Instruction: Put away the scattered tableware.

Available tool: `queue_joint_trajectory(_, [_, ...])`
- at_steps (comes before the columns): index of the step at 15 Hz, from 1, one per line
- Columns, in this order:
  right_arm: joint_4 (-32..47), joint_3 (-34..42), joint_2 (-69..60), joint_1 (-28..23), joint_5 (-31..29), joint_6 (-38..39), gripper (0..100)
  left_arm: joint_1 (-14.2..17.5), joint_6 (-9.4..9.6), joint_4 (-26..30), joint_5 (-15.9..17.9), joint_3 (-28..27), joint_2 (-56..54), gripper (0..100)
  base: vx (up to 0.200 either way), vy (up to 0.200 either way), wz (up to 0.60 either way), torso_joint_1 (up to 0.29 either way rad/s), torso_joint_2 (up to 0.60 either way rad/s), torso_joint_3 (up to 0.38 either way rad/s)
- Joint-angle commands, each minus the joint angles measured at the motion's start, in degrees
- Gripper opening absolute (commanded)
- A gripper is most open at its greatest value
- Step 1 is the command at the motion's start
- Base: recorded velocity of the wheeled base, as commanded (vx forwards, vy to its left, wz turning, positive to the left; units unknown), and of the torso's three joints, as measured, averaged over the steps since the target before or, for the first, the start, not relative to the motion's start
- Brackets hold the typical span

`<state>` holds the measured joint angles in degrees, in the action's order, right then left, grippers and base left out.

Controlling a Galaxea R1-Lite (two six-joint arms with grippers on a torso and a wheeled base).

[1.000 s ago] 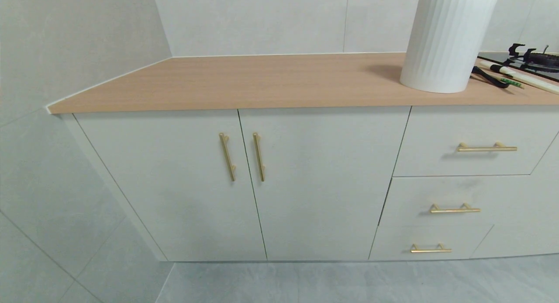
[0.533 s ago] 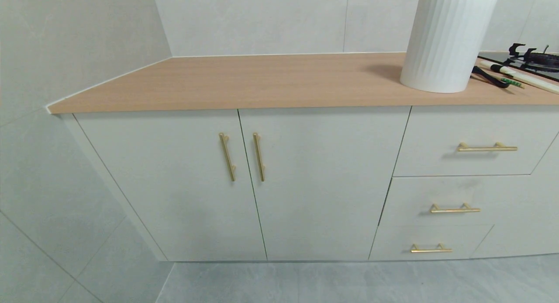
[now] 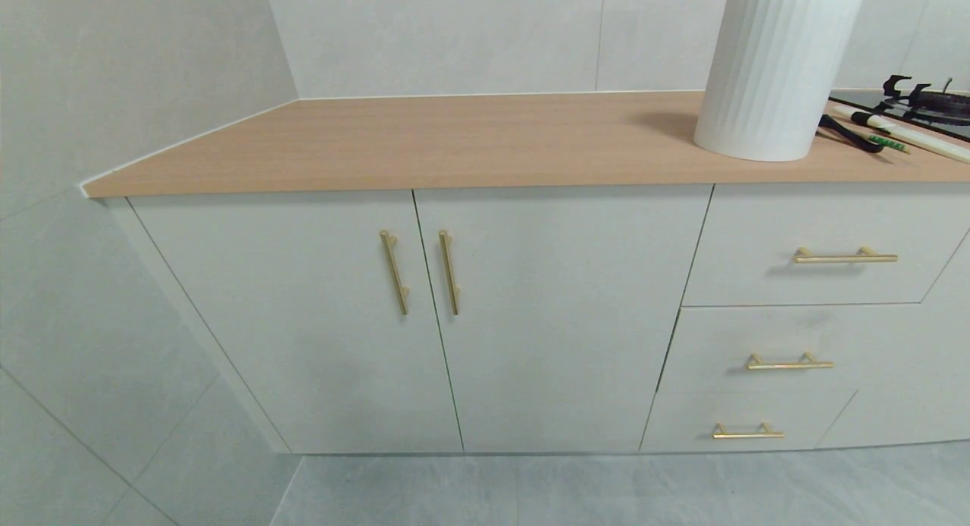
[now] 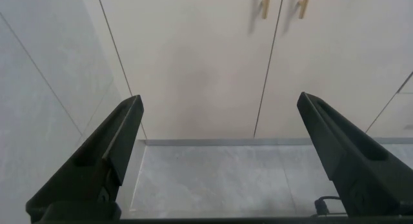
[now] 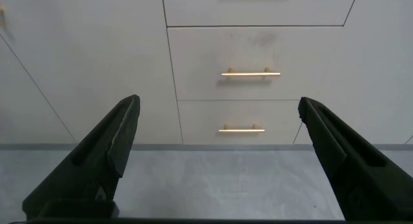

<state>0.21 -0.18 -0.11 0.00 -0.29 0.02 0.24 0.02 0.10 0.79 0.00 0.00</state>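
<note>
A white cabinet (image 3: 561,321) fills the front, with two doors on its left and a stack of three drawers (image 3: 727,336) on its right. It stands on a grey tiled floor (image 3: 606,488). A wooden countertop (image 3: 455,143) lies across the cabinet and meets the tiled wall at its back edge and left end.

A tall white ribbed container (image 3: 777,71) stands upright on the countertop towards its right end, above the top drawer. Just right of it, between the container and a black hob grate (image 3: 928,98) at the countertop's back right, lies the scattered tableware. It comprises a black spoon-like utensil (image 3: 849,134) touching or nearly touching the container's base, and pale chopsticks (image 3: 909,138) with dark and green ends, lying flat side by side.

The left gripper (image 4: 219,104) hangs low before the foot of the cabinet doors, its fingers spread wide with nothing between them. The right gripper (image 5: 219,102) hangs low before the lower drawers, likewise spread wide and empty.

Brass bar handles (image 3: 421,272) stand upright, one on each side of the door seam. Each drawer carries a horizontal brass pull (image 3: 845,257).
</note>
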Motion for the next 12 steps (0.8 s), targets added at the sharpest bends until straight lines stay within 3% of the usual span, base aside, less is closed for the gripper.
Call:
queue_joint_trajectory(1, [0.23,0.01,0.11,0.0,0.12,0.06,100,0.02,0.15,-0.01,0.0,0.0,0.0,100,0.0,0.0,0.0,0.0,0.0,0.0])
queue_joint_trajectory(8, [0.23,0.01,0.11,0.0,0.12,0.15,100,0.02,0.15,-0.01,0.0,0.0,0.0,100,0.0,0.0,0.0,0.0,0.0,0.0])
queue_joint_trajectory(12, [0.23,0.01,0.11,0.0,0.12,0.15,100,0.02,0.15,-0.01,0.0,0.0,0.0,100,0.0,-0.2,0.0,0.008,0.0,0.001])
